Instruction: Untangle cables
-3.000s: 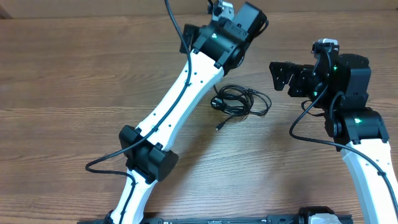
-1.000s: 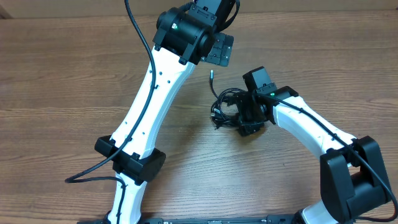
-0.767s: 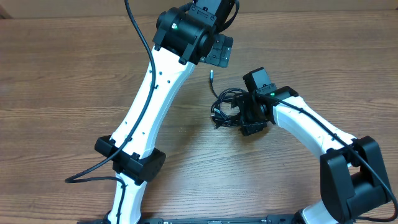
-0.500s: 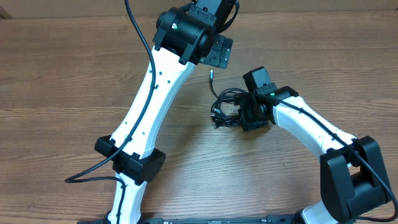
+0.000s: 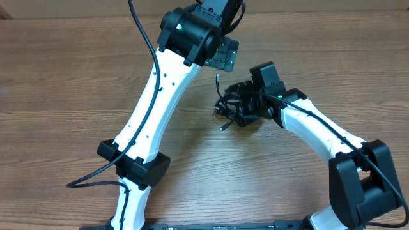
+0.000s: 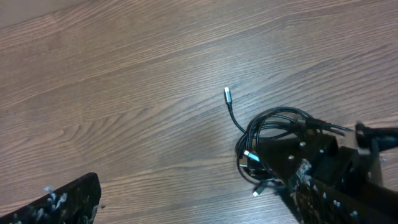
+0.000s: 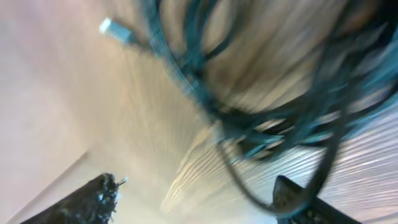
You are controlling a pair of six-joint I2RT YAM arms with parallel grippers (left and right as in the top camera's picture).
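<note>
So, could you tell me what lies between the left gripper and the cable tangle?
Bare table, crossed only by one silver-tipped cord end from the tangle; the overhead view shows it.

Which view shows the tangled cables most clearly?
Left wrist: the cables lie sharp, with most of the coil visible. Overhead shows them small, partly under the right gripper; right wrist gives a close blur.

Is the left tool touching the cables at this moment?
Apart. The overhead view shows a strip of bare wood between the left tool and the nearest plug end of the cables.
</note>
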